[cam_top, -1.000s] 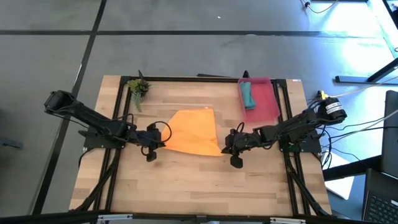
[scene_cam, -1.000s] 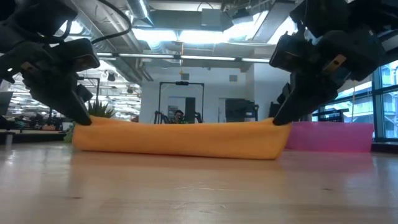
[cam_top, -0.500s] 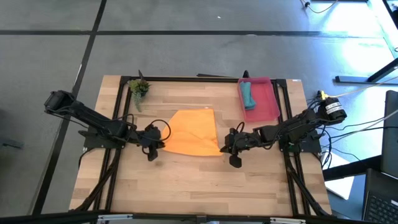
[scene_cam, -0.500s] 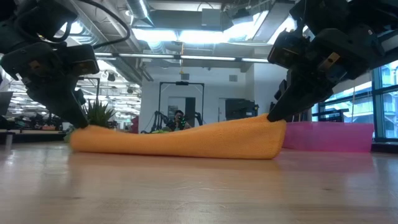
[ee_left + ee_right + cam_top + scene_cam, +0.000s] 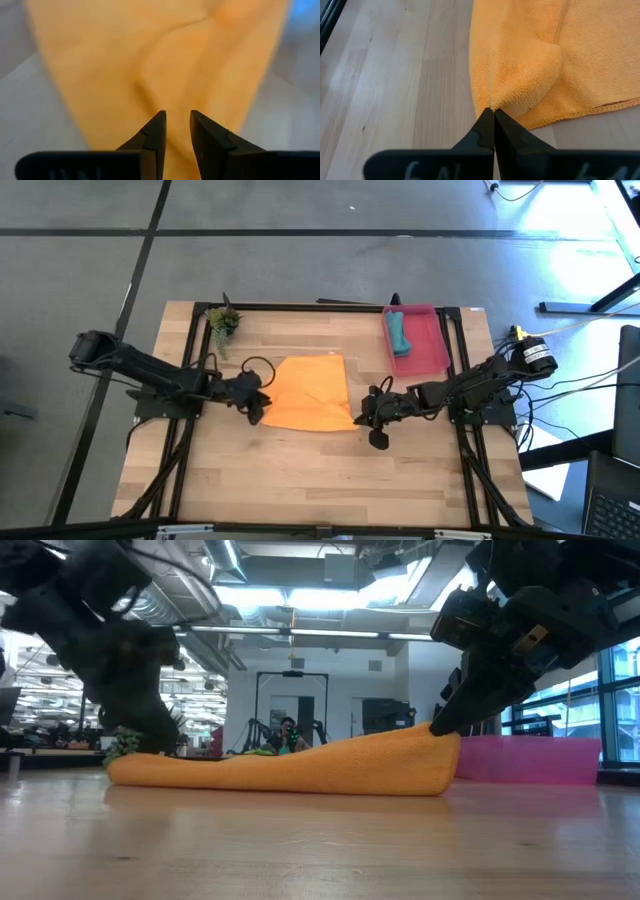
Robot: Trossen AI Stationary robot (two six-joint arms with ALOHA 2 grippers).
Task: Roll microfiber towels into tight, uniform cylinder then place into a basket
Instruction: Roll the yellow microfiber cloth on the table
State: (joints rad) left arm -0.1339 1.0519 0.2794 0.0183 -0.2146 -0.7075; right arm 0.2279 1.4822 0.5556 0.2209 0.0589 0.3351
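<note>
The orange towel [image 5: 310,392] lies folded in the middle of the table. Its near right corner is raised and its left end [image 5: 130,768] rests flat on the wood. My right gripper [image 5: 363,416] is shut on that raised corner. My left gripper [image 5: 257,408] stands at the towel's near left corner, its fingers a little open [image 5: 177,117] over the cloth with nothing between them. The teal towel [image 5: 398,332] lies rolled in the pink basket [image 5: 428,345] at the far right. My left gripper hovers close over the orange cloth; whether its fingertips touch it I cannot tell. My right gripper pinches a small bunch of the towel's near right corner [image 5: 496,104] between its fingertips, slanting down from the table's right. The corner is lifted [image 5: 438,736]; the rest lies on the table.
A small green plant [image 5: 222,320] stands at the far left corner. Black frame rails [image 5: 190,360] run along the left, right and far sides of the table. Bare wood [image 5: 320,475] stretches between the towel and the near edge.
My left gripper has opened and let go of the towel's near left corner, which has dropped flat onto the table. It has then rolled and swung toward the table's right, over the cloth. The right corner stays raised in my right gripper.
</note>
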